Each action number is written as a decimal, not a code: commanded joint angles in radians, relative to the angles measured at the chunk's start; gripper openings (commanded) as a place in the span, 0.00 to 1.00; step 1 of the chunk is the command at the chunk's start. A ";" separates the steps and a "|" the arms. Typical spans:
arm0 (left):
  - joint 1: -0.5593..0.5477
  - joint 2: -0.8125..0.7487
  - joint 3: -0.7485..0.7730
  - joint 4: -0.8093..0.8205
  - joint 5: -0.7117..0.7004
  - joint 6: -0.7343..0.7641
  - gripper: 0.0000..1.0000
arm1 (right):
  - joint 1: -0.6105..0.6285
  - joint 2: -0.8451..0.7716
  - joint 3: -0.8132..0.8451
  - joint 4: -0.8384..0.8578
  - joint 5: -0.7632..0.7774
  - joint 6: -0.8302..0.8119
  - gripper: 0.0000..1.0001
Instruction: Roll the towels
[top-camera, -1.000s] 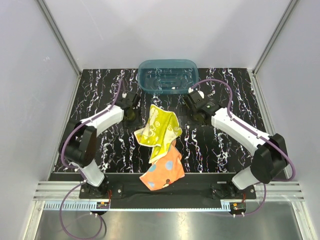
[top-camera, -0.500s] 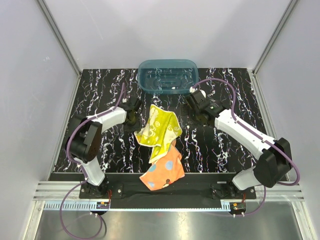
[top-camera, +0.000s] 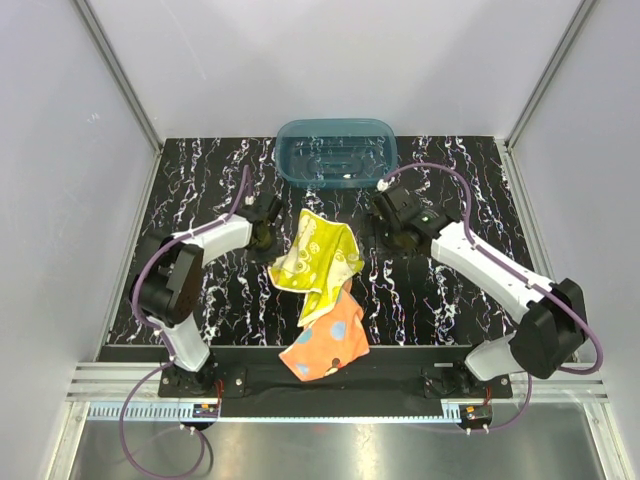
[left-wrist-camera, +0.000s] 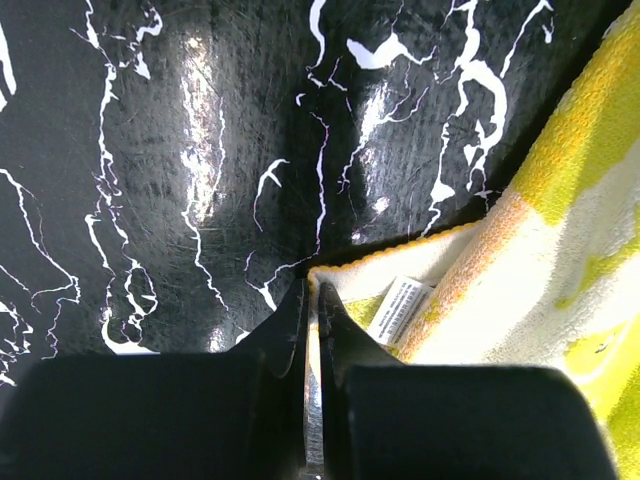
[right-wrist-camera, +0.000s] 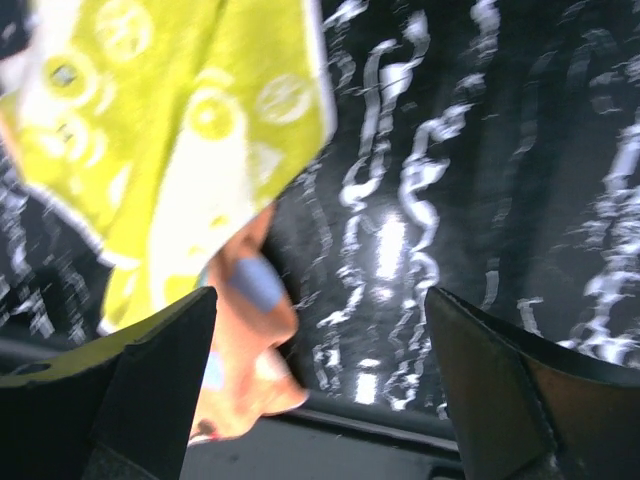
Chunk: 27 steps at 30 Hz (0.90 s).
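The top view shows the whole black table (top-camera: 200, 190) with its white streaks. On the left, the left gripper (top-camera: 262, 232) sits low at the left corner of the yellow towel (top-camera: 320, 255). That towel lies crumpled in the middle of the table. The orange towel (top-camera: 328, 345) lies just nearer, at the near edge. The near end of the yellow towel rests on its far part. A teal tub (top-camera: 300, 160) stands at the far edge, apart from both towels. On the right, the right gripper (top-camera: 388, 228) is just beside the right edge of the yellow towel.

From the top you cannot see how the fingers stand. The 2 wrist views show that.

The left wrist view shows 2 black fingers (left-wrist-camera: 285, 330) pressed tight together, with a thin pale strip of cloth between them. Their tips are right at the towel's corner, so the left gripper is pinching the yellow towel there. A small white label (left-wrist-camera: 400, 308) sits on the towel just right of the tips. Only this view shows it.

The right wrist view is blurry. Its 2 fingers (right-wrist-camera: 160, 370) are spread wide apart, with part of the orange towel and bare table between them. The right gripper holds nothing. Both towels show on the left side of this view.
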 joint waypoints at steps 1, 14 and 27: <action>0.023 -0.073 -0.016 0.025 -0.005 -0.023 0.00 | 0.062 -0.026 -0.027 0.063 -0.236 0.047 0.91; 0.311 -0.466 -0.165 -0.051 -0.007 -0.076 0.00 | 0.490 0.236 0.078 0.129 -0.139 0.332 0.88; 0.311 -0.548 -0.168 -0.134 0.029 -0.003 0.00 | 0.541 0.501 0.272 0.062 -0.041 0.421 0.81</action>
